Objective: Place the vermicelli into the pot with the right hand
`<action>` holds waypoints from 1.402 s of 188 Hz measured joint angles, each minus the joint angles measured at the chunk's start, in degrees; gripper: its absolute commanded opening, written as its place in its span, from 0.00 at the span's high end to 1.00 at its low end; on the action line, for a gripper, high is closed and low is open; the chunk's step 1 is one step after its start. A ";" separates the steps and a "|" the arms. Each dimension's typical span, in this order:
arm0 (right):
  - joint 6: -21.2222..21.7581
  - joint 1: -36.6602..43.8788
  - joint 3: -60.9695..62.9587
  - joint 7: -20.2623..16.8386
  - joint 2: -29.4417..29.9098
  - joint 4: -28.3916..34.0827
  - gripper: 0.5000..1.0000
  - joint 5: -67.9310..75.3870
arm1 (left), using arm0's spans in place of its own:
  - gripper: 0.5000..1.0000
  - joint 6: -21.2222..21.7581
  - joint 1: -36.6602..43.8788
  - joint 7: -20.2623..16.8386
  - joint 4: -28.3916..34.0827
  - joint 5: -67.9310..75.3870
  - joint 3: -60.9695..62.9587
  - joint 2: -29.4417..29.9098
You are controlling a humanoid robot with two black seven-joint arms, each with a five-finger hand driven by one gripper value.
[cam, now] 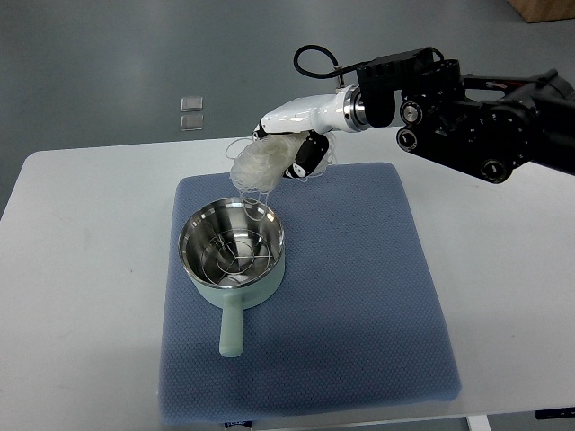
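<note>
Nearest the camera, the pot's [234, 251] pale green handle points down over the quilted blue mat [359, 296]; its steel bowl gleams, rings and reflections inside. Just behind the pot's far rim, the right hand [301, 144] pinches the vermicelli [259, 163], a translucent, tangled bundle whose loose strands dangle over that rim. Judging from this, the hand should move nearer, centre over the bowl, then release low

No text, label or number can be read anywhere.
</note>
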 measured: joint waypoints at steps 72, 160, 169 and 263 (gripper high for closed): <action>0.15 2.60 -3.51 0.19 10.10 -0.31 1.00 3.47 | 0.00 0.00 0.00 0.00 0.03 0.01 0.00 0.00; 0.23 1.75 -7.89 0.18 11.64 -0.77 0.42 3.05 | 0.00 0.00 -0.06 0.00 0.09 -0.03 0.00 0.00; 0.23 1.75 -7.93 0.18 11.52 -0.77 0.42 3.04 | 0.00 0.00 -0.10 0.00 0.09 -0.03 0.00 0.00; -0.36 1.83 -6.76 0.17 7.52 -0.86 0.42 3.47 | 0.00 0.00 -0.18 0.00 0.09 -0.03 0.07 0.00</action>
